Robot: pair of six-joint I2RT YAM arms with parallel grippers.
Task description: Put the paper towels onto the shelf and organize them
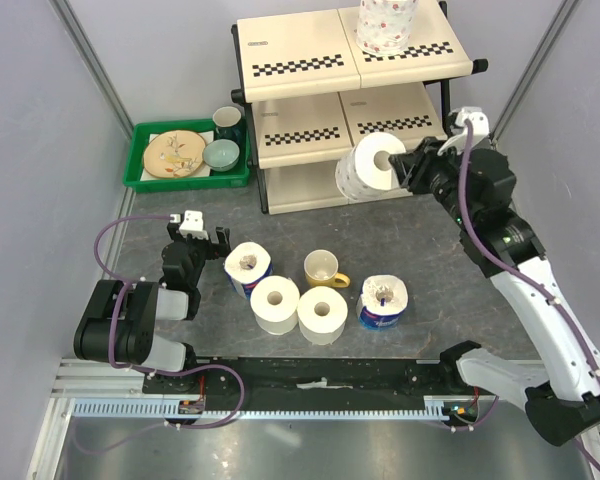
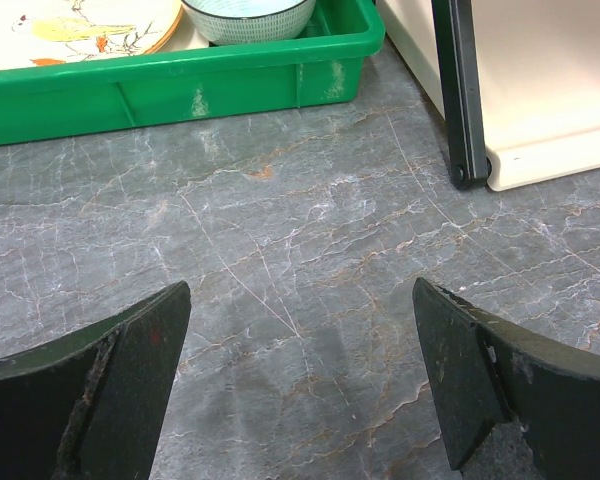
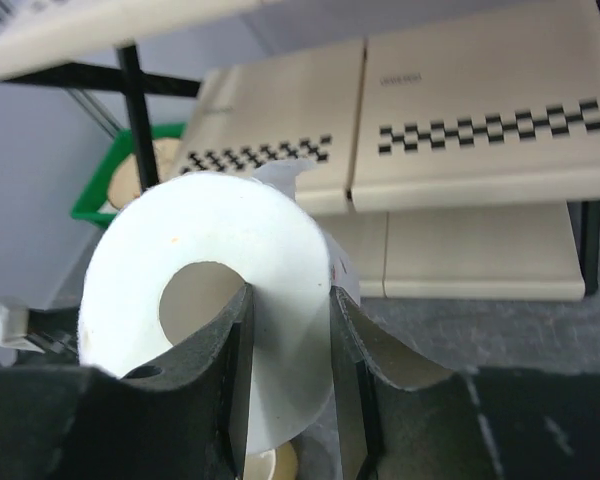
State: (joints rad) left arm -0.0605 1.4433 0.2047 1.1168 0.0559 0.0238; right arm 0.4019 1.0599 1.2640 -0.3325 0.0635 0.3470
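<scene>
The right gripper [image 3: 290, 300] is clamped tight on the wall of 1 white paper towel roll [image 3: 180, 240], with 1 finger inside the hollow core and 1 outside. The shelf [image 1: 300, 130] stands just beyond the gripper. A floral-patterned roll [image 1: 385, 25] stands on the top tier above it. 4 more rolls [image 1: 275, 303] sit on the counter [image 1: 430, 250] well in front of the shelf, around a yellow mug [image 1: 323, 268]. The left gripper [image 2: 300, 310] is spread wide and holds nothing, with a green tray [image 2: 180, 85] ahead.
</scene>
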